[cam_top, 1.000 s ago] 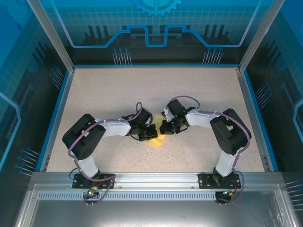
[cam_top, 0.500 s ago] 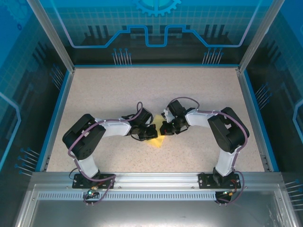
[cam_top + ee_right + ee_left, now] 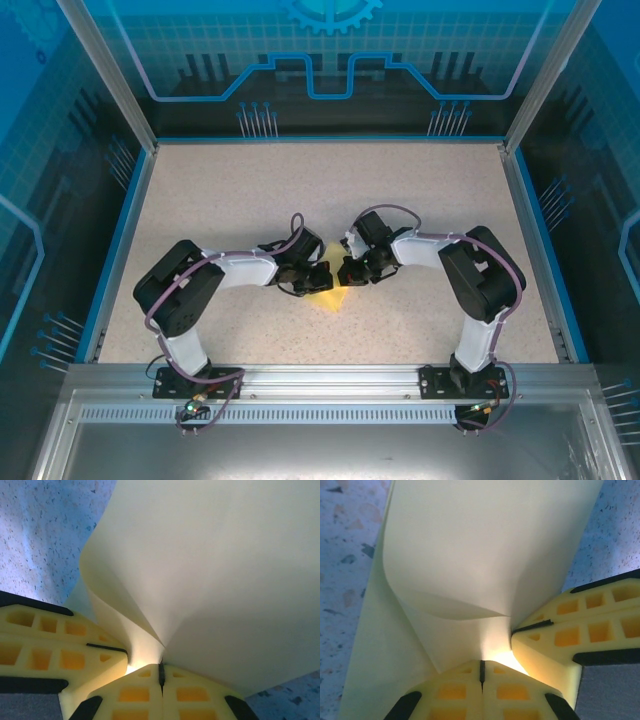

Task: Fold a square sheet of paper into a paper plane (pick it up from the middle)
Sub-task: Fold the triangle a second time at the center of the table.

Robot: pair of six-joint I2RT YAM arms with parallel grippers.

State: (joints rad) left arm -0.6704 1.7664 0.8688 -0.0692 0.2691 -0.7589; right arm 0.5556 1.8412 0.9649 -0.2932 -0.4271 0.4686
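Paper held at mid-counter: a thin pale-yellow sheet of paper is gripped near the middle of the speckled beige counter, where the left gripper and the right gripper are brought almost tip to tip.

Both are seen clenched on the sheet. In the left wrist view, the yellow fingers of the left gripper, moulded with square hollows, are pressed together with only a dark slit between them. The smooth matt paper is nipped at their tips, and the right gripper is closed on it just beside them.

The same is shown from the right wrist. The right gripper is shut on the paper, with the left gripper at its flank. One layer is lifted and bowed into a soft curl, uncreased at the bend, over a flatter layer lying on the counter.

From above, the sheet is seen as a small triangular patch pointing toward the near edge. The counter is bordered by a blue rim and, at the near edge, a ribbed aluminium rail. Broad stretches of counter lie between the sheet and the rim on every side.
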